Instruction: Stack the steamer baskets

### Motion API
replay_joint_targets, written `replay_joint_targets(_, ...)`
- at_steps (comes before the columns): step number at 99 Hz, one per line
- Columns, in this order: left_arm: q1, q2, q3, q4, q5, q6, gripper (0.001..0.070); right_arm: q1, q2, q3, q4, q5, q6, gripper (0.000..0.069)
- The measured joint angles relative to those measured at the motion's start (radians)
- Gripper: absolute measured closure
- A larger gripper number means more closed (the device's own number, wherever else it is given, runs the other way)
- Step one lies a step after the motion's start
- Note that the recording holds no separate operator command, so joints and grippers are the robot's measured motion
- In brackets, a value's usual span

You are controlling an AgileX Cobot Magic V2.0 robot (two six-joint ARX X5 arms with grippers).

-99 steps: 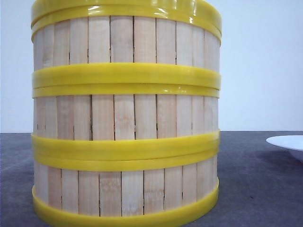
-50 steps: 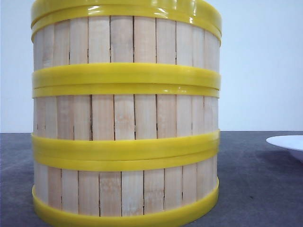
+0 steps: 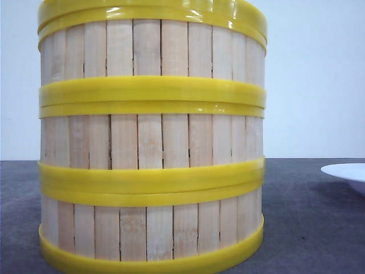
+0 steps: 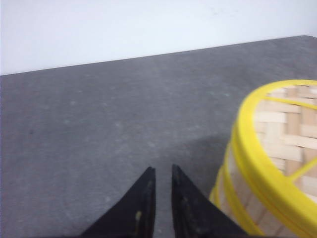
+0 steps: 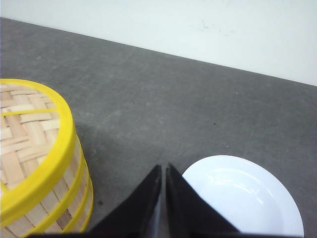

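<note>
Three steamer baskets (image 3: pixel 151 142), stacked in one straight column on the grey bench (image 3: pixel 308 222), left of centre and very near the front camera. Counted by the wall tiers: three slat sections, with doubled yellow bands at the two joints. One white plate (image 3: pixel 347 171), right of the stack and apart from it, cut off by the frame edge in front view.

Two grippers, neither visible in front view. Left gripper (image 4: pixel 162 171): tips pressed nearly together, a thin slit between them, nothing held, over bare bench just left of the stack. Right gripper (image 5: pixel 163 168): tips pressed together, nothing held, between the stack and the plate, touching neither as far as I can see.

View differences: front shows only the outer walls, stack top cropped. Left wrist shows the stack's top rim and its woven lid with yellow cross ribs; plate not in frame. Right wrist shows the same woven lid from the other side, plus most of the plate's round face, glossy, nothing on it.
</note>
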Motion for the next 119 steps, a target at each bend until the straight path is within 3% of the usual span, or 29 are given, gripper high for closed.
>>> replay_joint_targets(14,0.101,-0.030,-0.053,0.107,-0.016,0.017,0.0678,0.000,0.000,0.000,0.000,0.000,0.000,0.0681)
replay_joint_targets(29,0.209,-0.111,-0.241,0.331,-0.016,0.016,0.0678,0.000,0.000,0.000,0.000,0.000,0.000,0.0681)
replay_joint_targets(55,0.276,-0.335,-0.636,0.589,-0.015,0.016,0.0678,0.000,0.000,0.000,0.000,0.000,0.000,0.0681)
replay_joint_targets(69,0.285,-0.420,-0.784,0.575,-0.014,0.016,0.0678,0.000,0.000,0.000,0.000,0.000,0.000,0.0681)
replay_joint_targets(91,0.297,-0.450,-0.783,0.479,-0.005,0.015,0.0678,0.000,0.000,0.000,0.000,0.000,0.000,0.0681)
replay_joint_targets(119,0.307,-0.450,-0.782,0.479,-0.005,0.016,0.0678,0.000,0.000,0.000,0.000,0.000,0.000,0.0681)
